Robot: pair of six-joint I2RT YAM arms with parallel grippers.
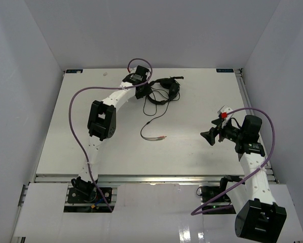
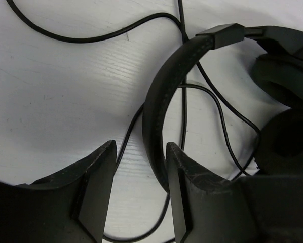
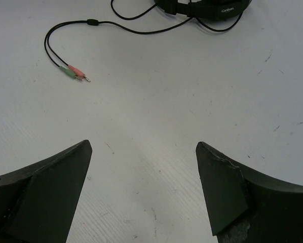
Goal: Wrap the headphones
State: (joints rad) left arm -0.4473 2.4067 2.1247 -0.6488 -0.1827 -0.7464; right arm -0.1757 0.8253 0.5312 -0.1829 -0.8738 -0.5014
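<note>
Headphones (image 1: pixel 164 90): black over-ear set, lying flat, right at your left gripper (image 2: pixel 140 152). The padded headband (image 2: pixel 154 111) runs straight up between those jaws. They stand partway open, straddling the band: a clear gap on the left-finger side, while the other finger looks to be touching it, but shadow makes that hard to call. No clamp on it.

Earcups (image 2: pixel 288 136) sit ahead and right of the left jaws. The thin black cable (image 2: pixel 90 38) lies loose ahead of them, with one strand passing under the band between the fingers.

Right gripper (image 3: pixel 144 147): jaws wide open, nothing in them, bare table below. The pink and green plugs (image 3: pixel 75 73) lie side by side ahead and left of these jaws. The headset edge is farther ahead, well apart.

Purple robot cables (image 1: pixel 75 116) arc off each arm, and the left one loops over the wrist just beside the headset.

White table (image 1: pixel 202 101), lightly scuffed. Pale grey walls (image 1: pixel 40 40) on three sides.
</note>
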